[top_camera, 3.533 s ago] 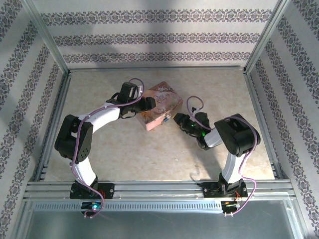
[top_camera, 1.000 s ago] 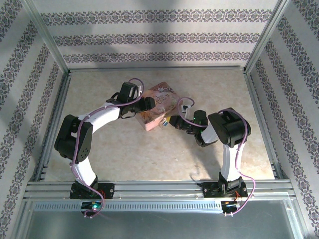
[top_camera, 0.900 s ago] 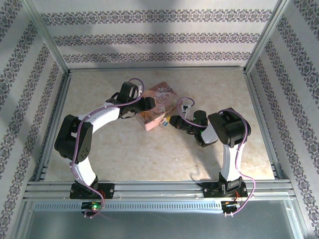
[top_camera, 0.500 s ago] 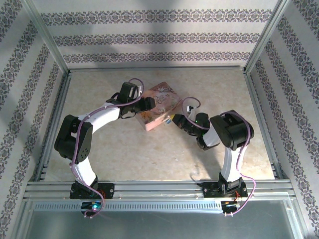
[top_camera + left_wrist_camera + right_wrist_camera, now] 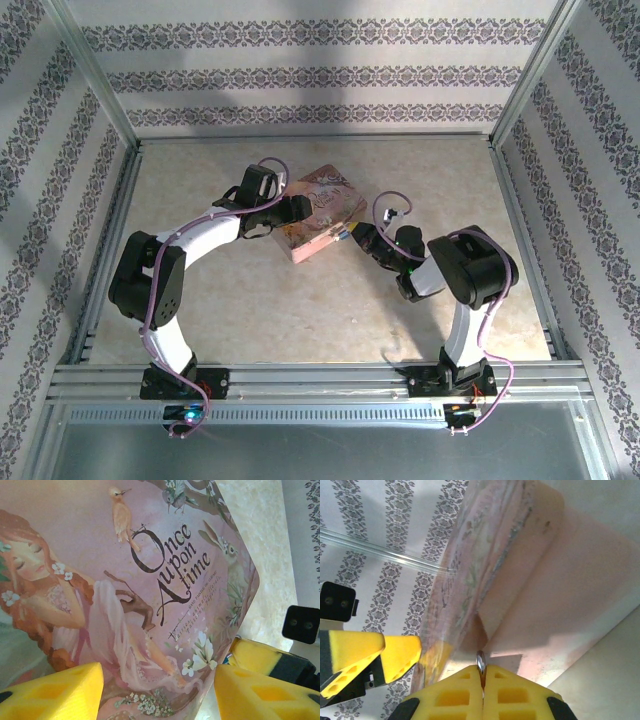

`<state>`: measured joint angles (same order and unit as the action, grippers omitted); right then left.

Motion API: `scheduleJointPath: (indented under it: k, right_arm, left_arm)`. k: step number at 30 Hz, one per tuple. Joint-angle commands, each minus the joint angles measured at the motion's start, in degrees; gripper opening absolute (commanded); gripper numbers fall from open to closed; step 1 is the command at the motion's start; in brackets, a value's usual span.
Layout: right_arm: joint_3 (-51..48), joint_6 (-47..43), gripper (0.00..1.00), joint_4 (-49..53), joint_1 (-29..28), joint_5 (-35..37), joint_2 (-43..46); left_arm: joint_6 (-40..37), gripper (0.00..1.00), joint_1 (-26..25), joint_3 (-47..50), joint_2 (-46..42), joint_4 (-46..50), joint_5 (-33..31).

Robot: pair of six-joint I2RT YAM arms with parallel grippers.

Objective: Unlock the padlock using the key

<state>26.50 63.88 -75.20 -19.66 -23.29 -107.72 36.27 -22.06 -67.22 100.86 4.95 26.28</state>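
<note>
The pink floral box (image 5: pixel 322 205) lies mid-table, its "Once upon a time" lid (image 5: pixel 150 580) close in the left wrist view. My left gripper (image 5: pixel 297 211) (image 5: pixel 157 682) hovers part open over the box's left end. My right gripper (image 5: pixel 357 237) (image 5: pixel 481 674) is shut on the key (image 5: pixel 480 661), a thin silvery sliver seen edge-on, its tip just short of the box's front wall (image 5: pixel 545 590). A tiny bluish speck at the box's right side looks like the padlock (image 5: pixel 342 235); it is too small to make out.
Metal frame rails (image 5: pixel 320 375) run along the table's near edge. Patterned walls (image 5: pixel 320 75) close in the back and sides. The left gripper's yellow fingers (image 5: pixel 370 650) appear beside the box in the right wrist view. Bare table (image 5: pixel 300 310) lies in front of the box.
Over the last second my right gripper has drawn back a little to the right, away from the box, still holding the key. The left arm and box stayed put.
</note>
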Motion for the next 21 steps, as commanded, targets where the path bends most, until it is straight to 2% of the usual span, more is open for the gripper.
scheduleJointPath:
  k: [1,6,10,15,21]
  right_arm:
    - [-1.05,-2.35,0.0,-0.08,-0.12,1.05,2.52]
    - [-1.66,-5.09,0.0,4.44,0.39,0.77,6.39]
    - [-1.9,-8.45,0.0,11.25,0.67,0.21,11.93]
    - [-1.91,-14.11,0.0,23.17,1.72,0.09,20.92]
    - [1.74,-24.31,0.0,44.93,2.58,-0.29,33.34]
  left_arm:
    - [-0.26,0.61,-0.64,-0.46,-0.84,5.95,-0.88]
    - [0.28,0.63,-0.66,-1.97,-1.53,5.0,-0.34]
    - [-1.6,0.67,-0.53,-4.11,-3.16,5.43,-2.47]
    - [-6.47,0.72,-0.35,-5.22,-7.1,6.03,-9.84]
    - [-12.44,0.82,0.07,-1.81,-14.13,3.55,-19.34]
